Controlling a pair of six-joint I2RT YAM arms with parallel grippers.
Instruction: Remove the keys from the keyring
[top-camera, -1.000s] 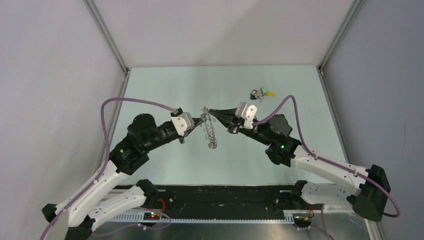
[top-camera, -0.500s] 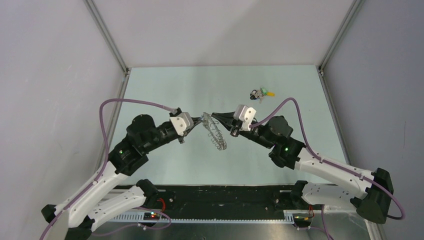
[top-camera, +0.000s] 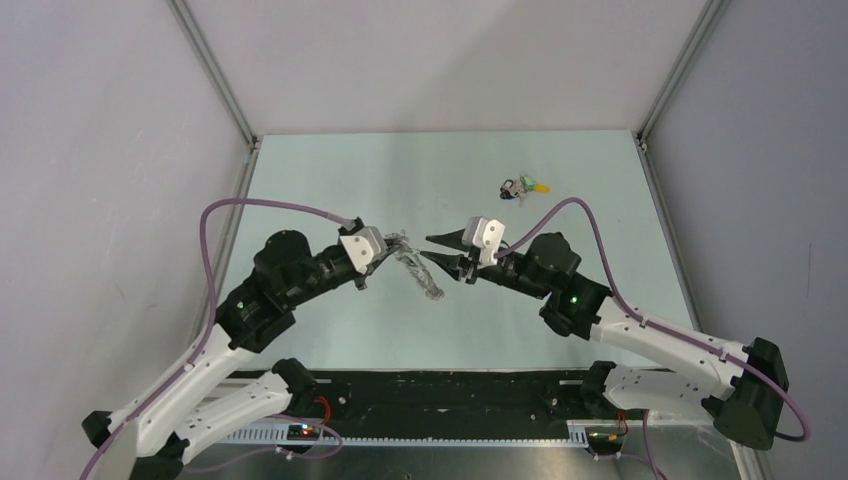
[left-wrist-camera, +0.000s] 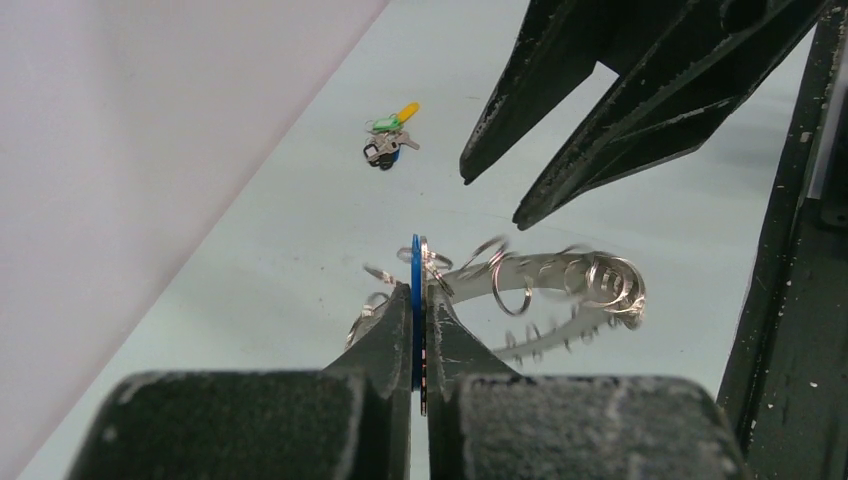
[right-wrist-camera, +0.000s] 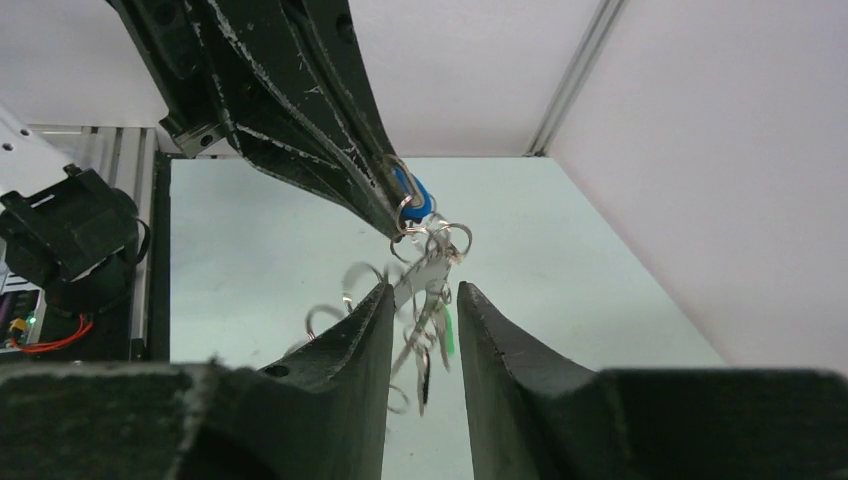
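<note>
Top external view: the keyring (top-camera: 421, 270) is held off the table (top-camera: 320, 180) at the middle of the frame. It is hung from the left gripper (top-camera: 392, 243), whose jaws are pressed together on a blue key head (left-wrist-camera: 415, 262). In the left wrist view that head is seen clamped edge-on between the fingers, with the ring and its smaller rings trailing to the right of it. It is judged that the ring is suspended this way so that the keys (right-wrist-camera: 421, 345) hang free and can be reached from the other side. The right gripper (top-camera: 447, 253) is spread, with nothing held in it, and is set just right of the ring. In the right wrist view the dangling keys are framed in the gap between its fingers, though contact cannot be told. A clump of loose keys (top-camera: 523, 187) is laid well apart, toward the upper right. The table is pale green and matt, and is enclosed by plain grey walls (top-camera: 100, 150) joined by metal posts (top-camera: 214, 75).
</note>
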